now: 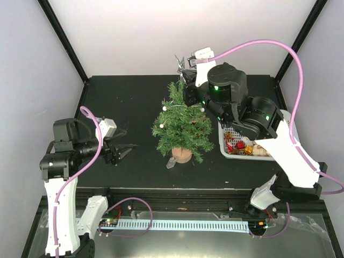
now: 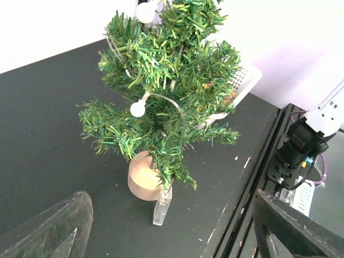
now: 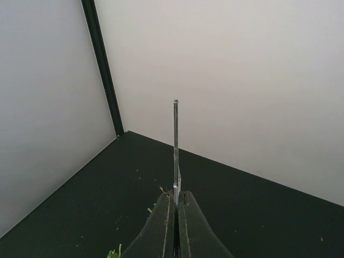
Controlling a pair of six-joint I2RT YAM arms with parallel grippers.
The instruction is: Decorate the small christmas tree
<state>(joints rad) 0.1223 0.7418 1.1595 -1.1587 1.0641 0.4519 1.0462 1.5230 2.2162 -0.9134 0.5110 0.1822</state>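
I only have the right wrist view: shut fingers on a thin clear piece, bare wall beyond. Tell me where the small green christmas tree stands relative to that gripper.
Observer: In the top view, the small green bristly christmas tree on its round wooden base stands on the near side of the right gripper. The gripper, shut on the thin clear piece, shows just beyond the treetop.
Operator: Report the left gripper.
Observer: The left gripper is open and empty, to the left of the tree.
Operator: List what is on the tree.
Observer: A string of white round beads hangs among the branches.
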